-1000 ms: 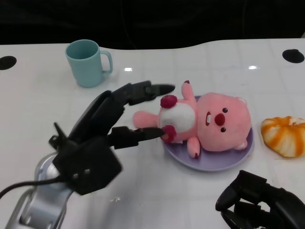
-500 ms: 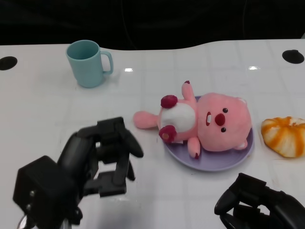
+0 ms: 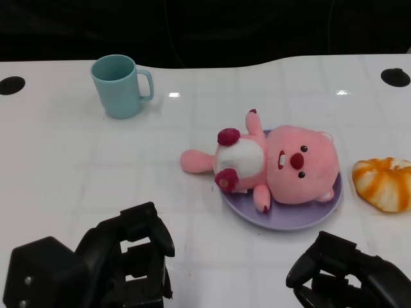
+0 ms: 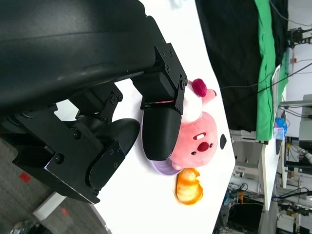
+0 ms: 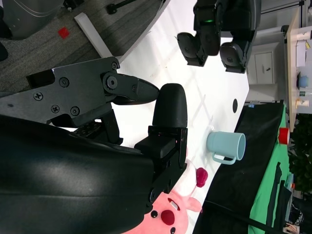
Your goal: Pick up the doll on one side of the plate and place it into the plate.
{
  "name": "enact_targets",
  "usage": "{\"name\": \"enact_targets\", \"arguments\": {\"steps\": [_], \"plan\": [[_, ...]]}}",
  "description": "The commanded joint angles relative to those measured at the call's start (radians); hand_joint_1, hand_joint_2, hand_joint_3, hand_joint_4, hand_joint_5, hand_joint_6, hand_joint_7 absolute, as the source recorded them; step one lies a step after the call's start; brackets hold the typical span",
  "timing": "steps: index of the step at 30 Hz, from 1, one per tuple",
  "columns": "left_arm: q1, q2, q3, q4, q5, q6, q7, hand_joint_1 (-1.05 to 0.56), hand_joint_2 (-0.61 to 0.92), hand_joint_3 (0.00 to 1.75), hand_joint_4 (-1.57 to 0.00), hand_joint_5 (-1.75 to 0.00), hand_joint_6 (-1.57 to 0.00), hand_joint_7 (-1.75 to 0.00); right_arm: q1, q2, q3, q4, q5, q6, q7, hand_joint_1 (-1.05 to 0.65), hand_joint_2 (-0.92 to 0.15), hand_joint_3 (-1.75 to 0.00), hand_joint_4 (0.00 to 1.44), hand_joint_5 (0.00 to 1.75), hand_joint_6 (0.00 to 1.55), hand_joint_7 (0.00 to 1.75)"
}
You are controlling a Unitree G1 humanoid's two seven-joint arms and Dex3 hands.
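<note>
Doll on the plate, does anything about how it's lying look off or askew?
Slightly. The pink doll lies on its back across the purple plate, head and body over it, but its tail sticks out past the rim onto the white table, towards the cup's side. Nothing looks spilled or damaged.

Teal mug (image 3: 120, 85) stands far left on the white table (image 3: 58, 160) — orange-striped thing (image 3: 383, 183), perhaps bread, right
</note>
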Motion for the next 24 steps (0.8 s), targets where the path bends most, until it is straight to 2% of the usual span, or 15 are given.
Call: {"name": "enact_targets", "arguments": {"steps": [1,6,16,24], "plan": [[0.024,0.019,0.013,-0.007,-0.013,0.006,-0.013,-0.03,0.43,1.44,-0.93,-1.75,-0.77,-1.71,-0.008,-0.003,-0.001,0.019,0.001,-0.015,-0.002,-0.3,-0.92,-0.5,0.68,1.75,0.49,1.65],[0.014,0.04,0.016,-0.003,-0.02,0.029,-0.027,-0.05,0.43,1.41,-0.93,-1.75,-0.8,-1.67,-0.013,-0.004,-0.008,0.026,0.006,-0.017,-0.001,-0.29,-0.92,-0.5,0.68,1.75,0.49,1.65],[-0.031,0.034,0.031,0.023,-0.092,0.127,-0.034,-0.07,0.45,1.34,-0.92,-1.75,-0.8,-1.67,-0.037,-0.007,-0.037,0.065,0.013,-0.041,0.009,-0.3,-0.92,-0.48,0.69,1.75,0.49,1.65],[-0.06,0.047,0.041,0.07,-0.11,0.105,-0.067,-0.06,0.47,1.34,-0.9,-1.75,-0.79,-1.69,-0.044,-0.008,-0.048,0.105,0.02,-0.076,0.021,-0.29,-0.92,-0.47,0.69,1.75,0.49,1.64]]}}
